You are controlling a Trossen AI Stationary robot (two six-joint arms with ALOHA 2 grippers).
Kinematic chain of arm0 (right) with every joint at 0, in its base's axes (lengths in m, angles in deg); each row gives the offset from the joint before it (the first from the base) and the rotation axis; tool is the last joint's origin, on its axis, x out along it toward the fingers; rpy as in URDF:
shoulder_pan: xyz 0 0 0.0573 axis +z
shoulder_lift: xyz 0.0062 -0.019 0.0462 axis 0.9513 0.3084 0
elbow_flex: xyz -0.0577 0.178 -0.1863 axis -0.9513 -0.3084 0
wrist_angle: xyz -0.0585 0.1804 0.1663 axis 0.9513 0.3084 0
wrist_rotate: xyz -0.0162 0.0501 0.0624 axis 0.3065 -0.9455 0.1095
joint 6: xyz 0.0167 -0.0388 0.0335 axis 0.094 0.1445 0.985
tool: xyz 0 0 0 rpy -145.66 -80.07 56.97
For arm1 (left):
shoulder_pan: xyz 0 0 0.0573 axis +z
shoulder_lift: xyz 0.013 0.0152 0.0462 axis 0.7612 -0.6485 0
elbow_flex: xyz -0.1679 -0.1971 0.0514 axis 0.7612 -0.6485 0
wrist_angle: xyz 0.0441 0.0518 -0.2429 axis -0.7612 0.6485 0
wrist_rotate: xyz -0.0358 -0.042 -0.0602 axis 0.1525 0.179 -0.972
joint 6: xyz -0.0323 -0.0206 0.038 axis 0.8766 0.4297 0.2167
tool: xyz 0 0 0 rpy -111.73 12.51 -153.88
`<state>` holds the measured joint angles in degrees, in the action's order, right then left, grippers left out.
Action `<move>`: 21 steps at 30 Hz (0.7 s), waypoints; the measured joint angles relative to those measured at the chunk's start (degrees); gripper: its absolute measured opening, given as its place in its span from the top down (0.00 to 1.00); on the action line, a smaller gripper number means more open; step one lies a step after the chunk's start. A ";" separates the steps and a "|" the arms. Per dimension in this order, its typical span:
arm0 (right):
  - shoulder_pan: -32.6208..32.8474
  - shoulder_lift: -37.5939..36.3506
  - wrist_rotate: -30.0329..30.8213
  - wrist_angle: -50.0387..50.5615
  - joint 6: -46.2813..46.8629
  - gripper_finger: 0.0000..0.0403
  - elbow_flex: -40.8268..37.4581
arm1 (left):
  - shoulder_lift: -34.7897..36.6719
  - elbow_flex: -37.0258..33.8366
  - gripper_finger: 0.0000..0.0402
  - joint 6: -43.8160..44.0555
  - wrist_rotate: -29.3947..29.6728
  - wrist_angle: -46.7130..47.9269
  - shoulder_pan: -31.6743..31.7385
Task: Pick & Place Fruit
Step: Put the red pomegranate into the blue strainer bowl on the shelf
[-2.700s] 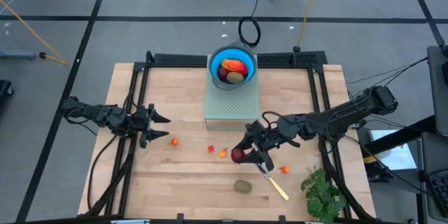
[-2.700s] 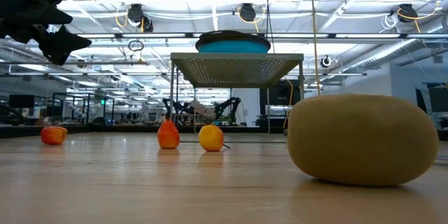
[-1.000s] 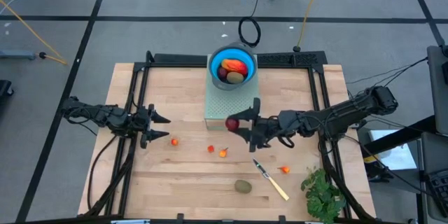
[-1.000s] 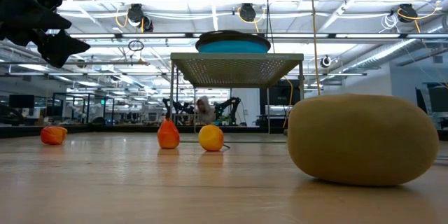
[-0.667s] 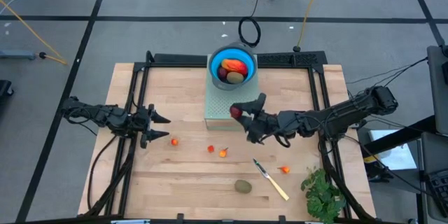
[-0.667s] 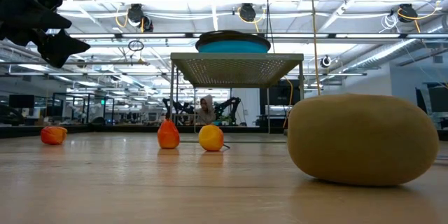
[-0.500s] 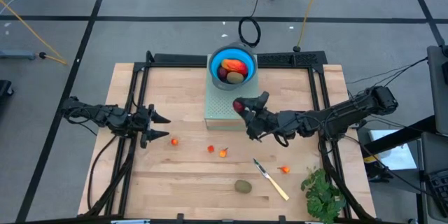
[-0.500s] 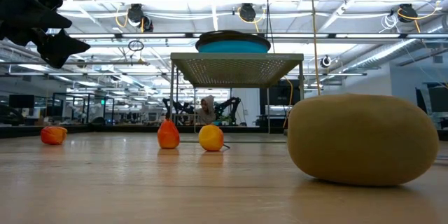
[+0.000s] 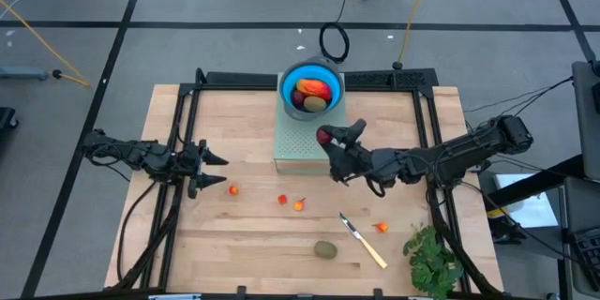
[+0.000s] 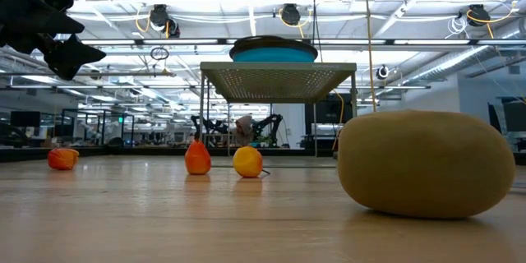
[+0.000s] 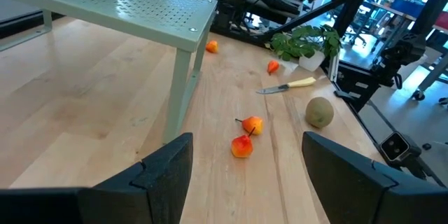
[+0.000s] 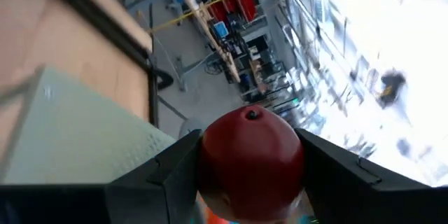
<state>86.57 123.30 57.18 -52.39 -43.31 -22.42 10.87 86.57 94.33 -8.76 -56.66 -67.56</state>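
Observation:
My right gripper (image 9: 327, 139) is shut on a dark red ball (image 12: 252, 155) and holds it above the green perforated stand (image 9: 307, 142), just short of the blue bowl (image 9: 286, 82) on the stand's far end. The bowl holds a red-orange oval, a brown oval and a dark red piece. A kiwi-like oval (image 9: 324, 249) and small orange-red bits (image 9: 233, 189), (image 9: 281, 199), (image 9: 299, 204), (image 9: 382, 227) lie on the table. My left gripper (image 9: 217, 171) hangs open above the table's left side, with nothing between its fingers. My right gripper pinches the dark red ball by two opposite sides (image 12: 210, 164) between its two fingers (image 12: 171, 175). The fingers lie about level and come from the table's right side. The ball is lifted clear, above the stand's top.
A cream-handled knife (image 9: 362, 241) lies near the front right, and a green leafy bunch (image 9: 431, 258) sits at the front right corner. Black frame rails run along the table's left, right and far sides. In the low view the kiwi-like oval (image 10: 426, 163) fills the near right.
My right gripper, still shut on the dark red ball, has turned at the wrist and swung the ball toward the table's far edge, from beside the stand's near edge to above its top, closer to the bowl. In the low view it has come into the picture's top.

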 joint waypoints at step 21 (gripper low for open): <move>-13.00 -4.19 -13.25 2.40 53.76 0.48 -0.02 | 0.00 0.00 0.33 0.10 0.72 0.02 -0.01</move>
<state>73.56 119.12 43.93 -49.99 10.45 -22.44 10.87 86.57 94.43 -8.04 -56.64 -67.57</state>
